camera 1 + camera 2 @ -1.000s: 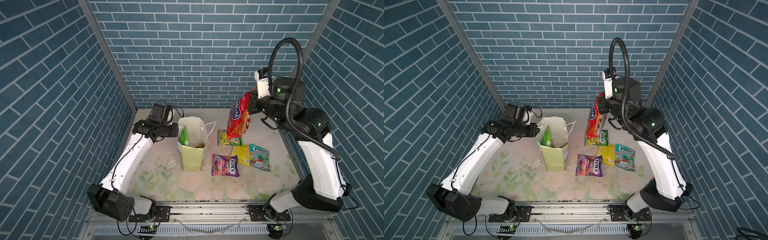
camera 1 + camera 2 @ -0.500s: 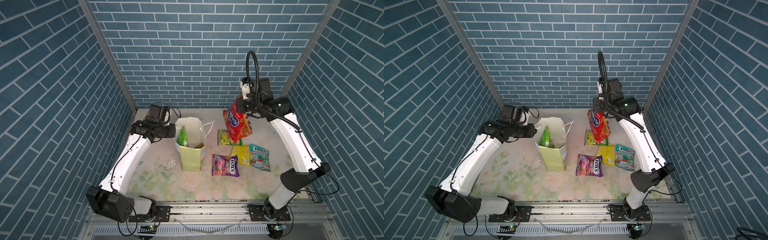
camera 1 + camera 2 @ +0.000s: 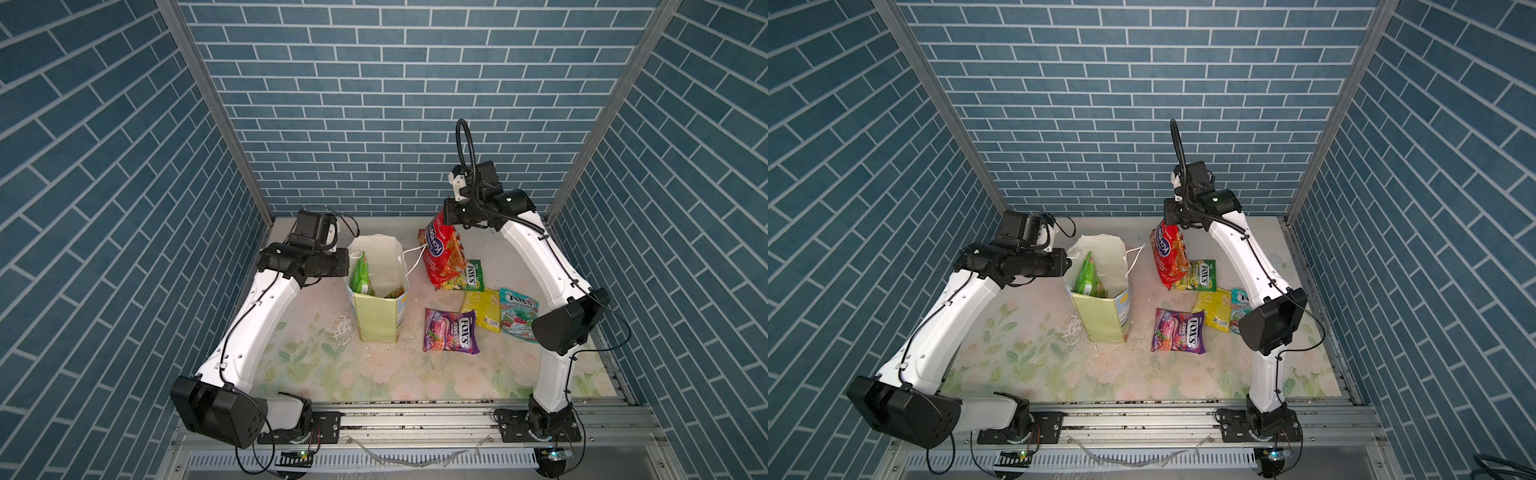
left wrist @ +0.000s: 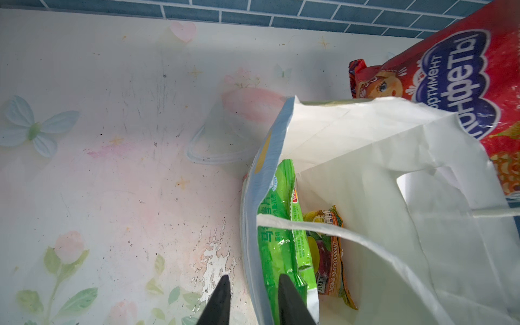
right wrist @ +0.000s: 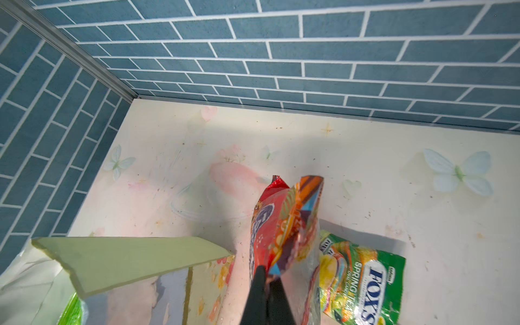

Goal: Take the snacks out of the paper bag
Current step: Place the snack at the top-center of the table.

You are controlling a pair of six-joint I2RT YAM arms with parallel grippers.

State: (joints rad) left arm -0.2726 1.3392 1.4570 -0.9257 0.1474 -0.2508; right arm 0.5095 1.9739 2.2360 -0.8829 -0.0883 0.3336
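**Right arm:** the elbow is at the right side of the table [image 3: 332, 374]. The forearm slopes up toward the rear wall and the wrist is turned down. The right gripper [image 5: 267, 278] has its fingers pinched together on the top edge of the red packet [image 3: 442, 253]. This packet hangs with its lower end over the small green packet [image 3: 469, 276].

**Left arm:** the forearm is level and points at the paper bag [image 3: 378, 320]. The left gripper [image 4: 253, 278] has its fingers partly apart, astride the bag wall. Whether they clamp the wall cannot be told.

**Paper bag:** it stands upright and holds the green chips packet [image 4: 278, 225] and the orange packet [image 4: 329, 247]. The purple packet [image 3: 451, 336], yellow packet [image 3: 482, 309] and teal-white packet [image 3: 517, 313] lie flat beside it.
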